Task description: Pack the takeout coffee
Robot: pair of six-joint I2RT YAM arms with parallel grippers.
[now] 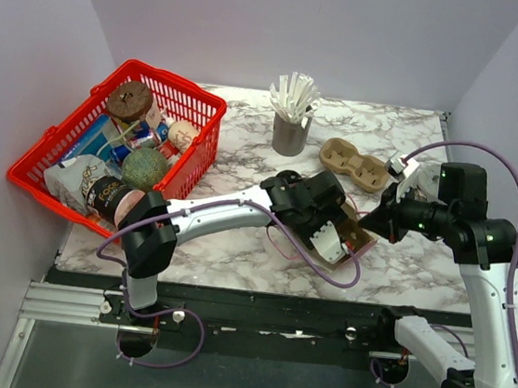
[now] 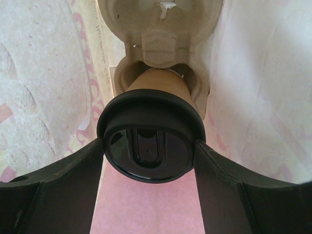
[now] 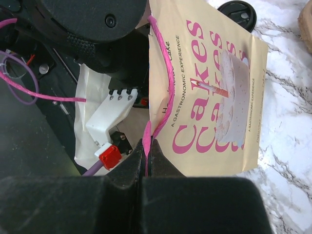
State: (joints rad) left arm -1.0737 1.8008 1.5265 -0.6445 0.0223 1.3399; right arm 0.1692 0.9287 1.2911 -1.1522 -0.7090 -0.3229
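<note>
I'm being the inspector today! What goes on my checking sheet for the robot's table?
Surface: marble table, white with grey veins.
Job's things: tan cup with black lid on, seated in a pulp carrier inside the paper bag.
Clutter: red basket of groceries; grey cup of white sticks; second carrier; spare lid.
Grippers: left gripper clamps the black lid; right gripper shut on the paper bag's pink cord handle.
Cables: purple cable loops across the table.
Surroundings: pale walls; nothing else seen.
</note>
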